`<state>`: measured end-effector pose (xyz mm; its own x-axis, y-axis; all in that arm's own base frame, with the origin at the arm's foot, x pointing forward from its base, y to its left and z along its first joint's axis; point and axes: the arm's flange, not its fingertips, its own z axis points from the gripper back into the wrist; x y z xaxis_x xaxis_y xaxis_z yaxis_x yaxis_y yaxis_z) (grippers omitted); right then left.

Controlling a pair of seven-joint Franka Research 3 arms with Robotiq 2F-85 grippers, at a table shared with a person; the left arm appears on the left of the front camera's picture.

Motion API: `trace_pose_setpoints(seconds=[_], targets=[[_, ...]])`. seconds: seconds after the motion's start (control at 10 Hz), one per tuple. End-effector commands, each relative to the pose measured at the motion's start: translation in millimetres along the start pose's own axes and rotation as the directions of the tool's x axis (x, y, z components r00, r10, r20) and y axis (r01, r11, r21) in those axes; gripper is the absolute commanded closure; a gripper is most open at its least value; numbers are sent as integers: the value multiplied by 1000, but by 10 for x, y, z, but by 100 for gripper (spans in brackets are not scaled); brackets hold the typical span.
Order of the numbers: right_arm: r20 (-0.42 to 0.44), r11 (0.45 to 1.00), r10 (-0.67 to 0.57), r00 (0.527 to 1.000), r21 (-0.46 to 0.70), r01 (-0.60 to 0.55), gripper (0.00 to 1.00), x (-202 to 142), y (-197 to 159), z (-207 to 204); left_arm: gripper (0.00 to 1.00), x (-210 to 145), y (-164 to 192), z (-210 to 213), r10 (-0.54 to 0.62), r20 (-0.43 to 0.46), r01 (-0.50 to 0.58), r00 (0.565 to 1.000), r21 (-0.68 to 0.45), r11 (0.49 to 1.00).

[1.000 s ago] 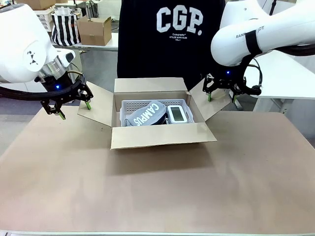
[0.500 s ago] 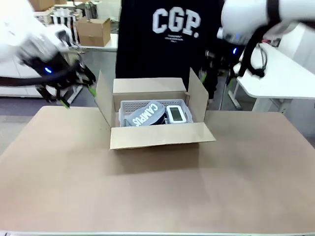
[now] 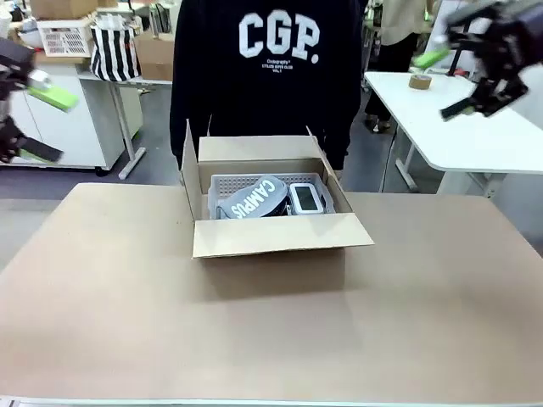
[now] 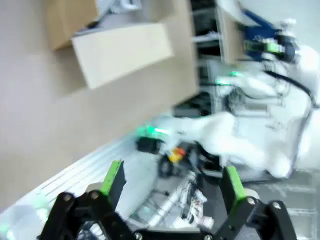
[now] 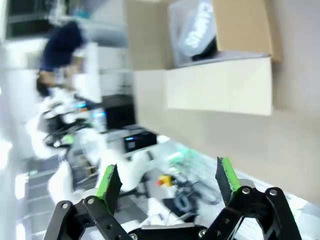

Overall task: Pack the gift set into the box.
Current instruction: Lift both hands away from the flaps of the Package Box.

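"CAMPUS" on fabric item (image 3: 253, 197), "CGP." on sweatshirt (image 3: 254, 93)

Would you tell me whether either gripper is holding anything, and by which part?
Nothing is held: the left gripper and the right gripper are both open and empty, away from the box, where the gift set lies.

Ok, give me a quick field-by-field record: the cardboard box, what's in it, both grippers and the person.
box: large brown corrugated cardboard carton, mid-table, flaps open, near flap folded outward
gift set: grey perforated plastic tray inside the carton, holding a grey fabric item printed CAMPUS and a small white-framed dark-screen gadget
left gripper: open, empty, raised beyond the table's left edge
right gripper: open, empty, raised at far right
person: black sweatshirt, standing behind the carton
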<state>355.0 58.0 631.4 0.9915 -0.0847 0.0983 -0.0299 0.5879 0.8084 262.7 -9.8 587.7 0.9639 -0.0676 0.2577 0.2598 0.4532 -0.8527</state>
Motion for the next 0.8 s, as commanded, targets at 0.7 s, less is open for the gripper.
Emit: trace_pose_setpoints(seconds=[0.7], targets=[[6,968,-120,993,222,116,0,30,-710,328,0,40,583,320,56,-33,-64,998,-300,952]])
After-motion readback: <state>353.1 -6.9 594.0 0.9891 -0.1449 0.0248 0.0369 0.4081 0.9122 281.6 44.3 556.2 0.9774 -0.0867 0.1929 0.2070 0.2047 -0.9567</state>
